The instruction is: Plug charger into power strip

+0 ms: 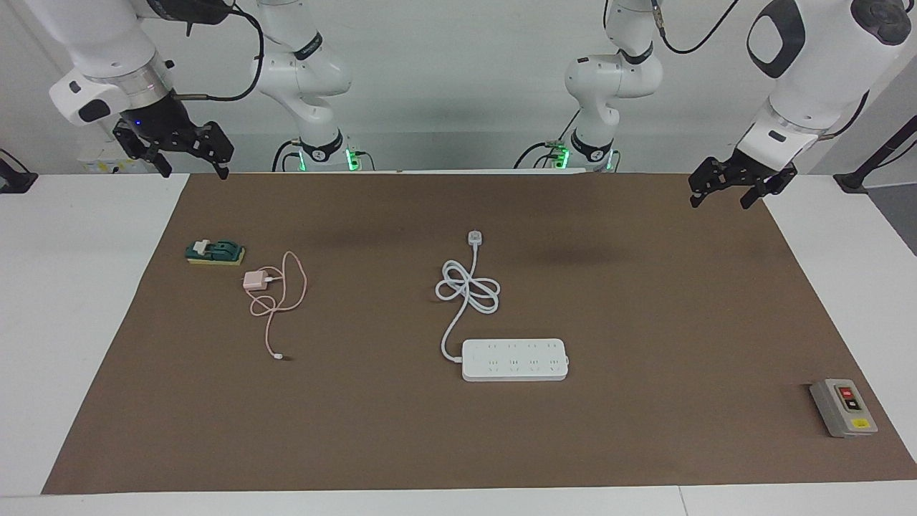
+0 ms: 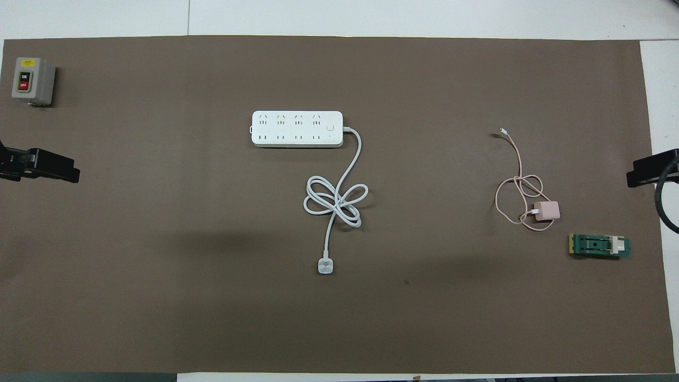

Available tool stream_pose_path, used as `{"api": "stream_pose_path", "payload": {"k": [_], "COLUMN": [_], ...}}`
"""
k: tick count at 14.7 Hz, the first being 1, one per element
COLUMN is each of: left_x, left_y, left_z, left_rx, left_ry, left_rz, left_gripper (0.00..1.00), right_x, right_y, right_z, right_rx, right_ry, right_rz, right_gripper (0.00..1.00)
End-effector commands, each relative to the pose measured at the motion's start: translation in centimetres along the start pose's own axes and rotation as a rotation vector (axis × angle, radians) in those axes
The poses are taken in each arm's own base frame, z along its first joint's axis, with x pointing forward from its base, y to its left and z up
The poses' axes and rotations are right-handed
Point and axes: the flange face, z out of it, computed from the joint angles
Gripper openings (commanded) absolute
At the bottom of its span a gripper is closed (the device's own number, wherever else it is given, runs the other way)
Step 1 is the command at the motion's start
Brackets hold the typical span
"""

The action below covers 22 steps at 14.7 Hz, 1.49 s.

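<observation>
The power strip lies flat in the middle of the brown mat, sockets up. Its thick white cord coils toward the robots and ends in a small white plug. The pink charger lies toward the right arm's end, with its thin pink cable looped beside it. My right gripper hangs open and empty over the mat's edge at that end. My left gripper hangs open and empty over the mat's edge at the left arm's end.
A green and yellow block with a white piece lies beside the charger, nearer to the robots. A grey box with a red and black switch and a yellow label sits at the left arm's end, farther from the robots than the strip. The brown mat covers the table.
</observation>
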Motion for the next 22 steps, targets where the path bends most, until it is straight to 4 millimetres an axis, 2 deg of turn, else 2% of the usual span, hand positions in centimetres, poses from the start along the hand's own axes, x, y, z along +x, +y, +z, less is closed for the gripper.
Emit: {"api": "stream_pose_path", "payload": {"k": [1,8,11,13,17,19,21,22], "left_x": [0.3,0.3,1.5,1.4,1.4,1.2,0.7,0.7], "left_y": [-0.4,-0.5,-0.5,-0.5,-0.2,-0.4,-0.7,-0.7], "left_z": [-0.2,-0.2,0.3,0.3,0.5,0.3,0.3,0.3], "left_rx": [0.016,0.018,0.019,0.02,0.015,0.013,0.009,0.011], "left_ry": [0.011,0.015,0.035,0.037,0.022,0.017,-0.012,-0.013], "left_rz": [0.009,0.006,0.006,0.006,0.003,-0.002,0.001,0.005], "left_gripper": [1.0,1.0,1.0,1.0,1.0,1.0,1.0,1.0], "right_x": [0.0,-0.2,-0.2,-0.1,0.1,0.4,0.7,1.1], "right_y": [0.1,0.1,0.3,0.7,2.9,3.8,3.9,4.8], "right_z": [-0.3,-0.5,-0.3,0.1,2.3,4.2,6.4,7.8], "right_rx": [-0.016,-0.022,-0.019,-0.006,0.047,0.066,0.111,0.139], "right_ry": [0.015,0.019,0.025,0.018,-0.032,-0.071,-0.113,-0.144], "right_rz": [0.005,-0.02,-0.021,0.007,0.148,0.252,0.377,0.445], "right_gripper": [1.0,1.0,1.0,1.0,1.0,1.0,1.0,1.0]}}
